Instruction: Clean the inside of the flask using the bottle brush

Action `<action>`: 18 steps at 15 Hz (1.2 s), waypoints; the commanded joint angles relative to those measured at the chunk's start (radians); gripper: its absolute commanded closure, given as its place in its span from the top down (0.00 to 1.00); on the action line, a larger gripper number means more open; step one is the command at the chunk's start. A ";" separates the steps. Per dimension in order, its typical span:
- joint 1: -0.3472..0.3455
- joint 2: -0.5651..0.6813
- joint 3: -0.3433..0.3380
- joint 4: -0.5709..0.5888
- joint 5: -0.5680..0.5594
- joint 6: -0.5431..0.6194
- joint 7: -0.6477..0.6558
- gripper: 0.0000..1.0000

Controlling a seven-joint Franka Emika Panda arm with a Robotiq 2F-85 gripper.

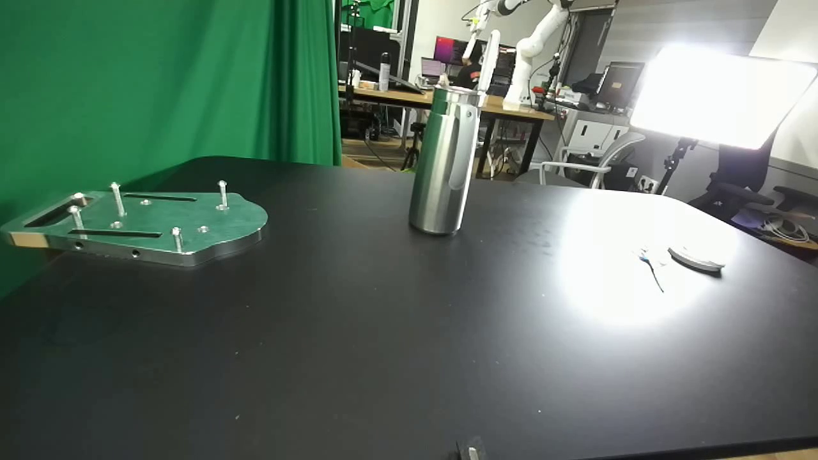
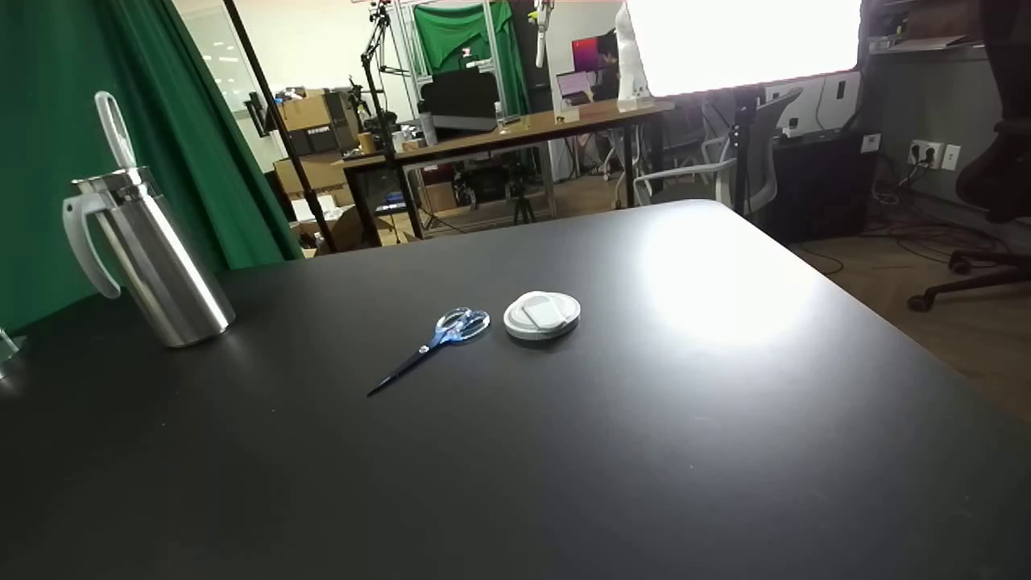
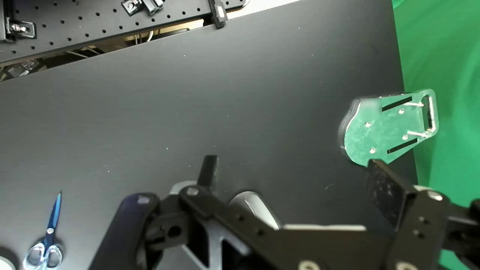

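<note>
A green curtain [image 1: 160, 76] hung behind the black counter [image 1: 358, 332], and a glowing white light panel [image 1: 722, 96] left a broad glare on the surface. In the wrist view the black two-fingered hand [image 3: 294, 176] was spread wide, its fingers [image 3: 388, 191] standing well apart, with bare dark counter showing in the gap between the tips. The hand's own body covered much of the lower part of that view, so whether it touched anything there could not be told.

In both exterior views the tall cylindrical brushed stainless-steel flask [image 1: 434, 179] stood on its base on the counter, a light grey curved grip [image 1: 461, 150] down its side. A long white loop-ended handle [image 1: 490, 61] rose from its mouth at the rim; the lower end was hidden.

Well apart from the flask lay a flat green-toned metal plate [image 1: 172, 214] with upright bolts [image 1: 222, 193], one end past the counter's edge. In an exterior view, dark-bladed scissors [image 2: 424, 349] with clear, bluish handles lay just beside a round white lid [image 2: 542, 315], both apart from the flask.
</note>
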 commanded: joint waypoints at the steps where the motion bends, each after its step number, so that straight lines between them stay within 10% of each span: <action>1: -0.019 0.013 0.018 0.007 0.000 0.007 -0.011 1.00; 18: -0.008 0.693 -0.002 0.493 -0.214 0.080 -0.251 1.00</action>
